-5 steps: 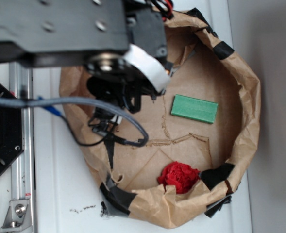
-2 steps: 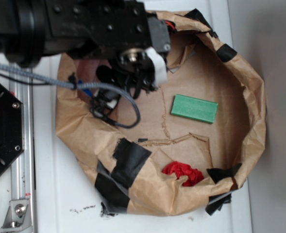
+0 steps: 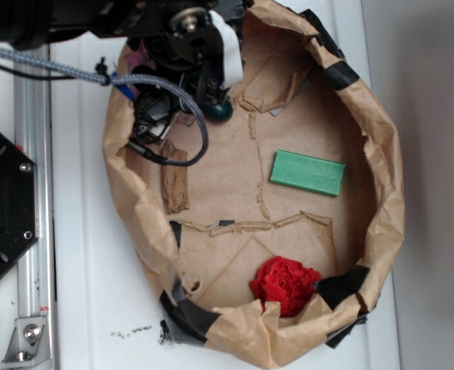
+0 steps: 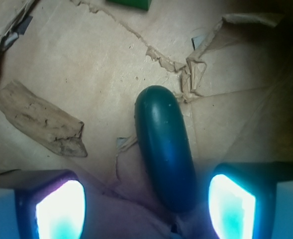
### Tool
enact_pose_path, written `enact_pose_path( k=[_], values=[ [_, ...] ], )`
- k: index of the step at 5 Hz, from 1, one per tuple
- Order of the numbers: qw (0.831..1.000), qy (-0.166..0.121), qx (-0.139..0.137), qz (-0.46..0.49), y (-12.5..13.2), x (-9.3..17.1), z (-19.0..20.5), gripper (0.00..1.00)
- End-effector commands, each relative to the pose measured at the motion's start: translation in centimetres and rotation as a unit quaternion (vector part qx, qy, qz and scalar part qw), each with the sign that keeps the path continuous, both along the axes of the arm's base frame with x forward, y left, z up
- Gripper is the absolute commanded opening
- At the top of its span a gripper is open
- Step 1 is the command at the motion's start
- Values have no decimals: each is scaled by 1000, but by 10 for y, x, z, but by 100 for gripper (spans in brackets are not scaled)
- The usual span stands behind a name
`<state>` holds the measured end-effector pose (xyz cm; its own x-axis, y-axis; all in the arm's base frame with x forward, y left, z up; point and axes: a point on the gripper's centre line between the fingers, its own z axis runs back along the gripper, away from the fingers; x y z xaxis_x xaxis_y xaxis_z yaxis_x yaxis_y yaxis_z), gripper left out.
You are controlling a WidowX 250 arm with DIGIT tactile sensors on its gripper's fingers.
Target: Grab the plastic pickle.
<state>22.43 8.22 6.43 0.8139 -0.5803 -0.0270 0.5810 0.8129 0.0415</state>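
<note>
The plastic pickle (image 4: pixel 165 149) is a glossy dark teal oval lying on the brown paper floor. In the wrist view it lies lengthwise between my two fingers, nearer the right one. My gripper (image 4: pixel 146 209) is open, with a wide gap left of the pickle and a narrow one right of it, touching nothing. In the exterior view only the pickle's tip (image 3: pixel 220 112) shows under the gripper (image 3: pixel 203 100), at the upper left inside the paper bag.
The paper bag wall (image 3: pixel 388 193) rings the whole area, patched with black tape (image 3: pixel 342 285). Inside lie a flat green block (image 3: pixel 307 172), a brown bark-like strip (image 3: pixel 174 182) and a red crumpled ball (image 3: pixel 285 282). A black mount (image 3: pixel 3 208) sits at the left.
My arm has moved toward the top of the view and now sits over the pickle. The bag wall has shifted, uncovering the bark strip and more of the red ball.
</note>
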Motion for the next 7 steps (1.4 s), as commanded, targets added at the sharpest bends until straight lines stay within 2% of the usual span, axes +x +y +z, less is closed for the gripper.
enact_pose_path(
  k=[1, 2, 4, 5, 7],
  values=[
    [998, -57, 27, 20, 6, 14, 14, 100],
    [998, -55, 16, 23, -1, 15, -17, 100],
    [999, -31, 10, 5, -16, 9, -34, 100],
    [999, -36, 10, 19, -16, 9, -33, 0],
    [999, -36, -8, 39, -9, 9, -20, 0]
  ],
)
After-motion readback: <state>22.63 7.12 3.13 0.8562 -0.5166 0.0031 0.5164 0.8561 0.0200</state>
